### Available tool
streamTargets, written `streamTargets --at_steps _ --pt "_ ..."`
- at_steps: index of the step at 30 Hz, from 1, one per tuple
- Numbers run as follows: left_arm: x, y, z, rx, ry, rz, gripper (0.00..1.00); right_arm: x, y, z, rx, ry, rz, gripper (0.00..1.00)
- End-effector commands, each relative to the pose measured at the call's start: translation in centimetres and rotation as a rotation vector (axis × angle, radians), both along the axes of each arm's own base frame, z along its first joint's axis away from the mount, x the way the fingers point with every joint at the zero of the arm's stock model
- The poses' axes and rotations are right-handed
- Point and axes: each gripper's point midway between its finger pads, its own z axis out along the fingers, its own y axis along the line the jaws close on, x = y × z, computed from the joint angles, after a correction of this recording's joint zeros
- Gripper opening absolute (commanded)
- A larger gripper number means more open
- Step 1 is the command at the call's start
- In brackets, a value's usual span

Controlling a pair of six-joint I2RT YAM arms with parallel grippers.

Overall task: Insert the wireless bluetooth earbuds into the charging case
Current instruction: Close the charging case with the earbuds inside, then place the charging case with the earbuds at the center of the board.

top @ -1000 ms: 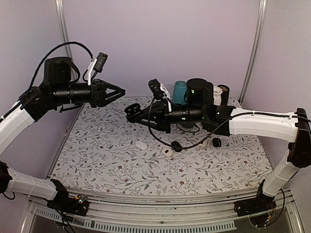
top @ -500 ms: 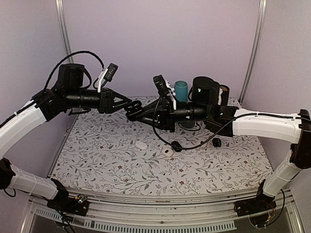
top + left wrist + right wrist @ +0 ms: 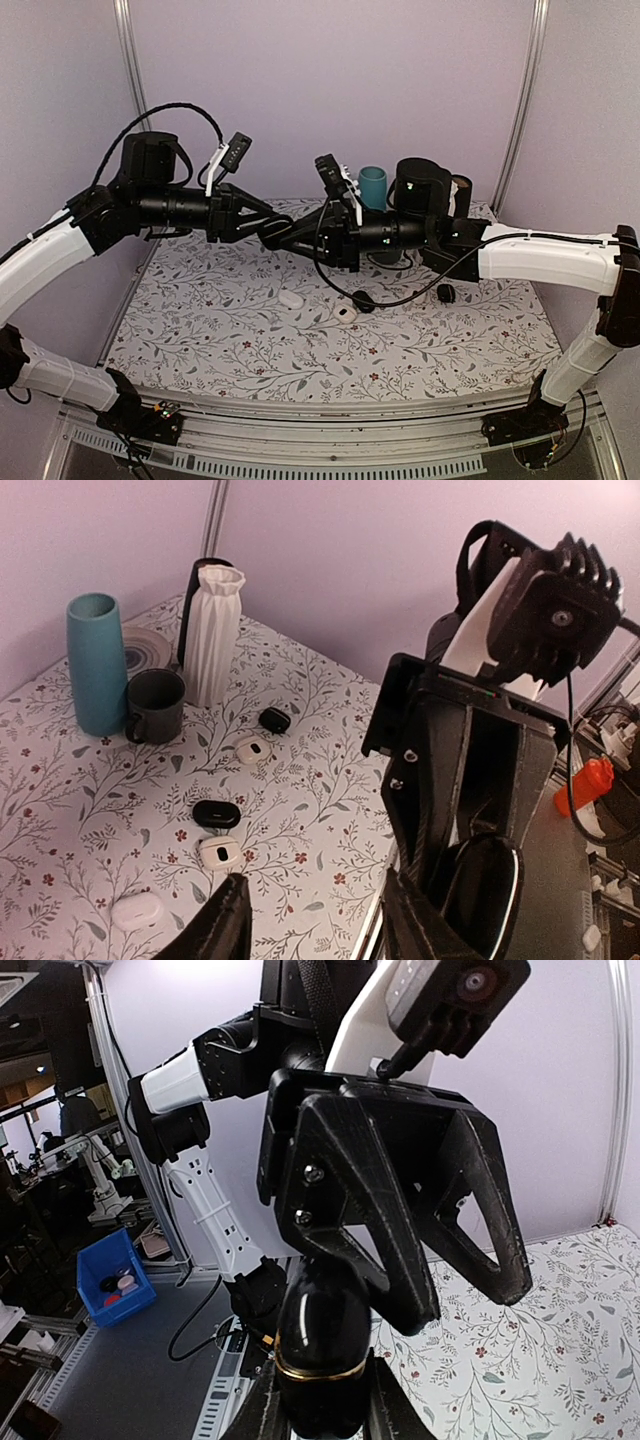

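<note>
**Bench and arms.** A floral-patterned bench (image 3: 200,340) stands against a purple wall at its far edge. The left arm (image 3: 40,260) and the right arm (image 3: 540,255) reach inward from either side. They meet hand to hand in the air above the middle of the bench.

**Hands.** The right hand (image 3: 322,1412) is closed on the charging case (image 3: 320,1325), a glossy black oval with a thin gold band. Its two fingers grip the case's lower end and hold it well clear of the bench. The left hand (image 3: 315,905) faces it with fingers partly spread and nothing between them. One fingertip stands just beside the case; whether it touches cannot be told.

**Standing things.** Near the far edge are a white ribbed vase (image 3: 215,630) and a teal vase (image 3: 97,660). A grey mug (image 3: 155,705) stands just in front of the gap between them.

**Small pieces.** Five lie apart around the middle of the bench:
- a white oval case (image 3: 137,910);
- a white piece with a dark spot (image 3: 218,851);
- a black oval case (image 3: 216,813) just beside that piece;
- a second spotted white piece (image 3: 250,748);
- a second black piece (image 3: 274,719), nearest the vases.

**Earbuds.** They are too small to pick out. Whether the dark spots on the white pieces are the earbuds cannot be told.
</note>
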Motion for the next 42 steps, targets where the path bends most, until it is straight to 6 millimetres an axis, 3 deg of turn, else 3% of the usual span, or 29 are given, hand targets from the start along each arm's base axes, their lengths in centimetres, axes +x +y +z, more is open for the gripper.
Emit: streamTargets --at_steps 1,7,10,19,28,34,42 --pt "-1.1 -0.1 1.6 -0.035 -0.061 -0.033 0.46 1.1 0.0 0.3 0.010 0.014 -0.035 0.04" --pt "-1.2 0.0 1.3 -0.026 -0.063 -0.027 0.46 1.6 0.0 0.2 0.007 0.031 -0.049 0.05" --pt "-0.1 0.6 1.1 -0.008 -0.076 0.050 0.47 1.8 0.1 0.1 0.006 0.034 -0.056 0.06" --pt "5.9 7.2 -0.9 0.015 -0.036 0.481 0.51 3.6 0.3 -1.7 -0.031 0.087 -0.133 0.07" --pt "7.3 10.9 -2.7 -0.035 0.008 0.648 0.51 6.9 0.7 -5.9 -0.120 0.180 -0.295 0.11" --pt "7.2 11.4 -4.1 -0.039 0.036 0.666 0.51 8.8 1.8 -9.0 -0.179 0.244 -0.356 0.11" --pt "6.9 11.8 -4.5 -0.034 0.041 0.675 0.51 10.6 4.7 -13.6 -0.268 0.324 -0.347 0.10"
